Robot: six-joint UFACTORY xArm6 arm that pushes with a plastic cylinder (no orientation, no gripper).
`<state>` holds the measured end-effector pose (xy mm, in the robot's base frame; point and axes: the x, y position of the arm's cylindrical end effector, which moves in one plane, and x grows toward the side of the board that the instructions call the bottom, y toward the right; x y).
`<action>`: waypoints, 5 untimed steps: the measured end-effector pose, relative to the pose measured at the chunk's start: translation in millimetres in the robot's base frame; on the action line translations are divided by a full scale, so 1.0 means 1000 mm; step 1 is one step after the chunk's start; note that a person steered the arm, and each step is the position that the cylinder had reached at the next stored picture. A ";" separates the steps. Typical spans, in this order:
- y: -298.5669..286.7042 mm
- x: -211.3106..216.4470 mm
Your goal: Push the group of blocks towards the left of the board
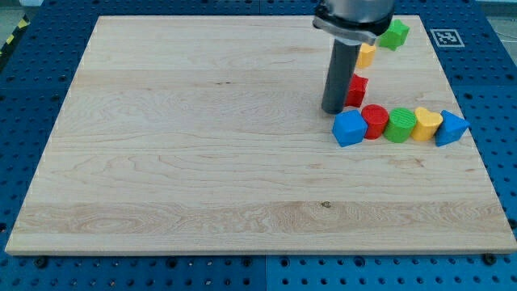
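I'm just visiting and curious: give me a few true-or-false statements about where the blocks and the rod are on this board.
1. Five blocks form a row near the view's right edge, starting with the blue cube. True.
2. My tip rests at the view's bottom left corner. False: it sits just above the blue cube.
3. The green star block lies near the view's top right. True.
4. The row's right end is a red block. False: it is a blue triangle block.

One raised camera looks down obliquely over the whole board point(202, 162).
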<state>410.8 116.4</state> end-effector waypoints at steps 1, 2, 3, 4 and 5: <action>0.015 -0.008; 0.014 0.000; 0.014 0.012; -0.030 0.006; -0.073 0.000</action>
<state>410.7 43.1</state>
